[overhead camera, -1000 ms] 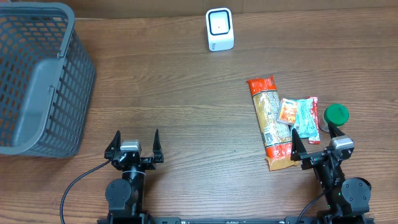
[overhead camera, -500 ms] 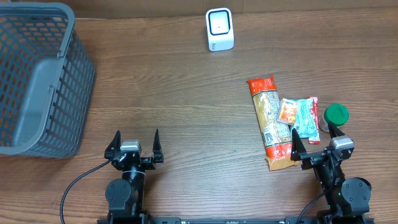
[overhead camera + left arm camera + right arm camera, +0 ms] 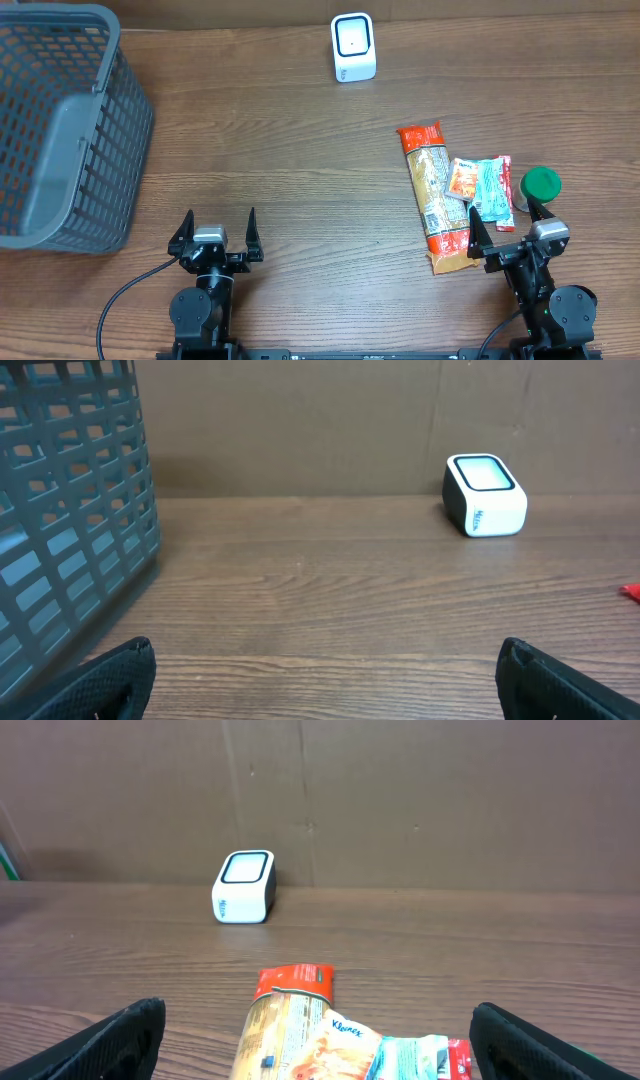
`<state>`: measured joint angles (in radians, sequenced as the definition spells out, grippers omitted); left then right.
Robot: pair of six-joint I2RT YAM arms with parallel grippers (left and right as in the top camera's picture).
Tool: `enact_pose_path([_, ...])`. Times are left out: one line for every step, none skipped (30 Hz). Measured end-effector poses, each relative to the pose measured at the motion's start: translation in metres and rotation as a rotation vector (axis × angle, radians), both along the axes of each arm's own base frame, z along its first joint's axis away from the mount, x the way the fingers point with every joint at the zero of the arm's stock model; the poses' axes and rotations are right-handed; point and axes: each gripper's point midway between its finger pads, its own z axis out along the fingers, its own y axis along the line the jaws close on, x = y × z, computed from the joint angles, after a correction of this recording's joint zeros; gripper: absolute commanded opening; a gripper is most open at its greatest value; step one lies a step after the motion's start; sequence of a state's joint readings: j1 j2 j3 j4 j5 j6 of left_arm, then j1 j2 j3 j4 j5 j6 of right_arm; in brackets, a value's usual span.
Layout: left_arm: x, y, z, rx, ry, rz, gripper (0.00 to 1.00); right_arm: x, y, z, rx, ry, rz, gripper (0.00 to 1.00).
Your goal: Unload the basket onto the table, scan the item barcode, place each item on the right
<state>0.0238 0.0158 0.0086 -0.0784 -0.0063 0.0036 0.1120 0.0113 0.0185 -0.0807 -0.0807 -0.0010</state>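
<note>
Right claw [image 3: 507, 237] is wide open, empty, parked at the near edge just behind the items. Left claw [image 3: 217, 236] likewise open, idle.

Best bet: right arm takes the pasta pack [image 3: 432, 196] by a long edge, w/ barcode kept uncovered, then shows it to the scanner [image 3: 353, 47] far across the tabletop [image 3: 300, 160].

Tissue pack [image 3: 480, 184] overlaps the pasta; green-lid jar [image 3: 540, 185] is just beside. Basket [image 3: 60, 120] sits far left, no obstacle.

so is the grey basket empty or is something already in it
Empty as far as the overhead view shows: the grey basket shows only bare mesh walls and floor, and the pasta bag lies on the table.
</note>
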Motion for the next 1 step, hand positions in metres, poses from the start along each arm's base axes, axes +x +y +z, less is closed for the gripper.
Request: enact_pose_path([0.0000, 0.0000, 0.0000, 0.000, 0.000, 0.000, 1.00, 0.0000, 0.0000, 0.0001, 0.000, 0.000, 0.000, 1.00])
